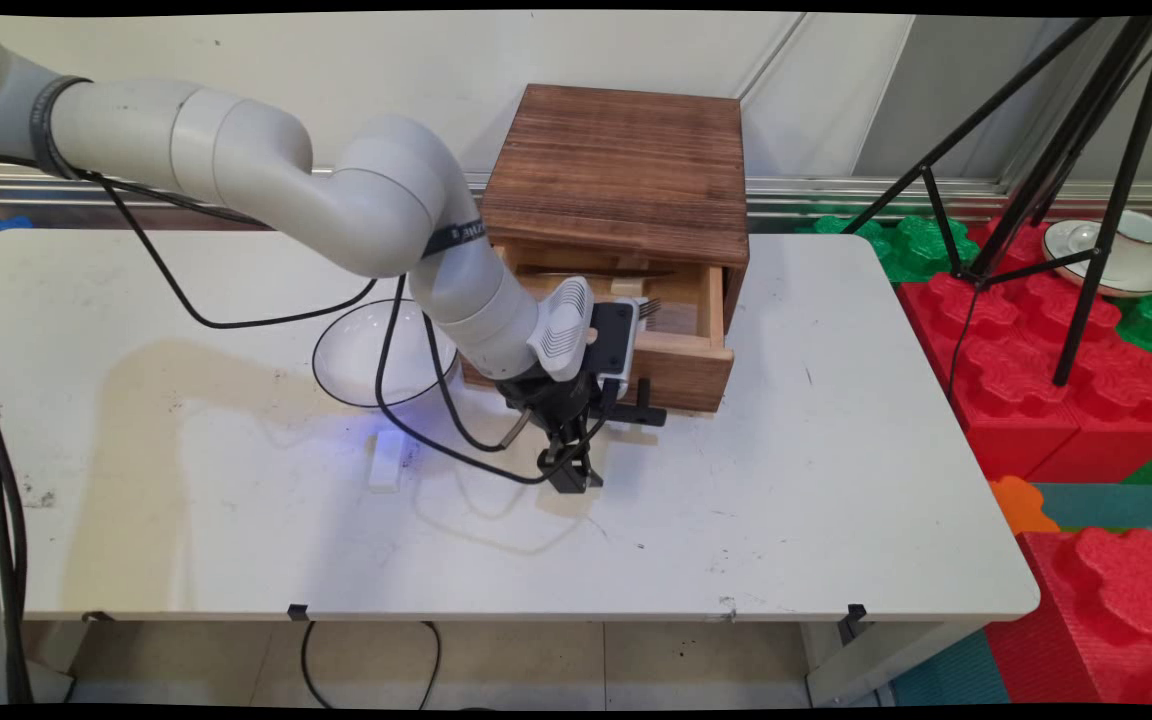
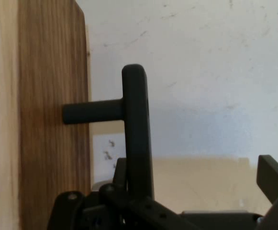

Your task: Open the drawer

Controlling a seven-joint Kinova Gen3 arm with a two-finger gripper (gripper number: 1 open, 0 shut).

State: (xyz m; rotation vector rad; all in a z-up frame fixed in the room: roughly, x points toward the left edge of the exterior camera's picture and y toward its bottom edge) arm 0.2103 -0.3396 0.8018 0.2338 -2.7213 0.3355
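Wooden drawer cabinet (image 1: 626,190) at the table's (image 1: 786,520) far side, its drawer (image 1: 681,355) drawn part way out. I see the gripper (image 1: 571,475) low, just in front of the drawer front. Hand view: jaws spread, black T-shaped handle (image 2: 135,124) standing between them, hard by one finger and well apart from the other, nothing pinched. Glass bowl (image 1: 376,350) beside the cabinet; small white block (image 1: 386,462) near the gripper.

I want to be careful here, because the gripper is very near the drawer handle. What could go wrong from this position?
1. The gripper is open, with one finger beside the black handle. A sideways move could knock the handle or jolt the open drawer.
2. The hanging cable lies over the clear bowl and could drag it.
3. A small white block lies near the gripper and could be pushed.
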